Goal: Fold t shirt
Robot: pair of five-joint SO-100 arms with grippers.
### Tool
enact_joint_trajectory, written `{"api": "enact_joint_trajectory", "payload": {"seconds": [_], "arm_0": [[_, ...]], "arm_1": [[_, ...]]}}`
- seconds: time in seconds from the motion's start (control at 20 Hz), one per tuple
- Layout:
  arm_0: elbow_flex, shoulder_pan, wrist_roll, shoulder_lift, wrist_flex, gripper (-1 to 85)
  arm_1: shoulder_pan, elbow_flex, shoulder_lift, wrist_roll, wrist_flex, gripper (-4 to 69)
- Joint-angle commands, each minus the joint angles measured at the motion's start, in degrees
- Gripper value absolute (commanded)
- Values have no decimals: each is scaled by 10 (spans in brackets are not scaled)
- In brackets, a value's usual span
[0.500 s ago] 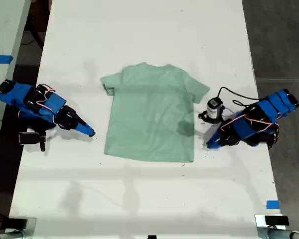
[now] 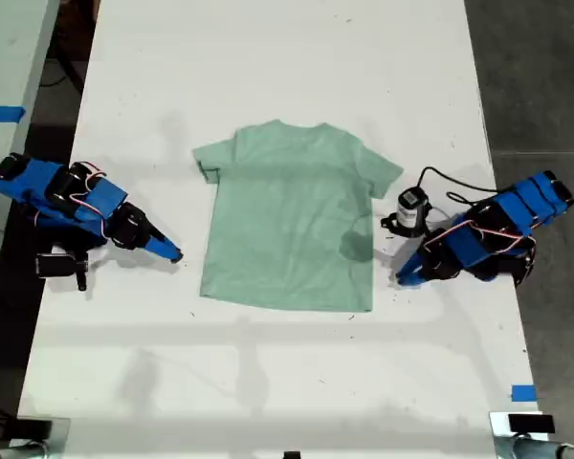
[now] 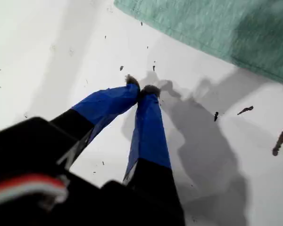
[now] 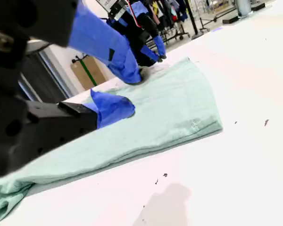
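The pale mint-green t shirt lies flat and face up in the middle of the white table, collar toward the far end. My first gripper is on the exterior view's right. It rests shut on bare table just off the shirt's lower hem corner, and its tips touch each other short of the shirt edge. On the exterior view's left is my second gripper, a short gap from the shirt's side. It stands slightly open with nothing in it, and the shirt lies beyond.
The table's long edges run close behind both arms, with dark floor beyond. A black cable loops by the first arm. Blue tape marks the table's near corner on the exterior view's right. Dark specks dot the tabletop.
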Motion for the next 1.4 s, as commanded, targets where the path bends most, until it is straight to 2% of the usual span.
{"api": "enact_joint_trajectory", "payload": {"seconds": [0.0,0.1,0.15,0.2,0.3,0.35,0.45,0.5,0.55,0.6,0.7,0.8,0.85,0.95,1.0,1.1,1.2,1.35], "arm_0": [[25,-4,4,6,-11,66],[25,-4,4,6,-11,66],[25,-4,4,6,-11,66],[25,-4,4,6,-11,66],[25,-4,4,6,-11,66],[25,-4,4,6,-11,66],[25,-4,4,6,-11,66],[25,-4,4,6,-11,66],[25,-4,4,6,-11,66],[25,-4,4,6,-11,66],[25,-4,4,6,-11,66],[25,-4,4,6,-11,66],[25,-4,4,6,-11,66],[25,-4,4,6,-11,66],[25,-4,4,6,-11,66],[25,-4,4,6,-11,66],[25,-4,4,6,-11,66],[25,-4,4,6,-11,66]], "arm_1": [[-3,29,7,-8,-4,23],[-3,29,7,-22,-4,20],[3,33,7,-62,-11,19],[11,34,7,-72,-14,18],[25,36,7,-59,-18,17],[48,38,7,47,-39,16],[94,35,8,505,-28,35],[103,33,8,643,-43,27],[110,33,8,702,-65,4],[113,35,8,776,-57,4],[152,34,8,802,-57,5],[230,-11,7,638,-120,12],[271,-68,0,585,-76,42],[396,-220,-62,481,63,161],[455,-288,-107,429,114,189],[570,-377,-215,338,158,245],[653,-403,-345,282,122,266],[745,-403,-500,244,13,268]]}}
